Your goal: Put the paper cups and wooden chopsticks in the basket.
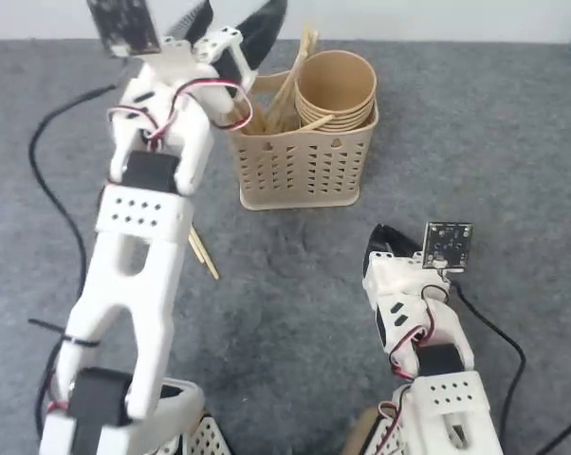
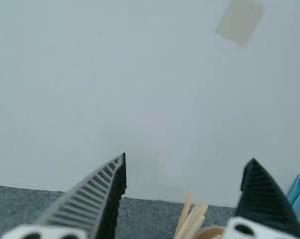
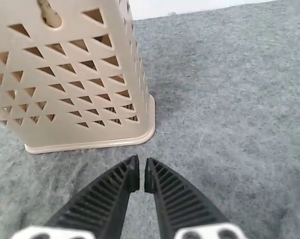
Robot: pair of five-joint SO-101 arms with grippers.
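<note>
High view: we see the beige perforated plastic basket (image 1: 304, 161) standing upright on the grey carpet (image 1: 285, 332), close to the far edge where the carpet meets a white wall. A stack of brown paper cups (image 1: 335, 87) sits inside the basket on its right side. A bundle of pale wooden chopsticks (image 1: 290, 81) leans inside on the left, with their tips rising above the rim. A further pair of loose wooden sticks (image 1: 206, 254) lies flat on the carpet near the basket's front-left corner, partly covered by the left arm.

We find the left gripper (image 1: 238, 28) raised over the basket's rear-left corner. Its black jaws are spread wide and hold nothing. In the left wrist view, this gripper (image 2: 187, 159) frames the wall, with the chopstick tips (image 2: 192, 219) below.

We find the right gripper (image 1: 385, 242) low over the carpet, in front of the basket's right side and apart from it. In the right wrist view, its jaws (image 3: 141, 164) are closed to a thin slit and hold nothing, and they point at the basket's near corner (image 3: 75, 74).

Open carpet lies between this gripper and the basket and extends to the right. Black cables (image 1: 48, 180) run along the left side.
</note>
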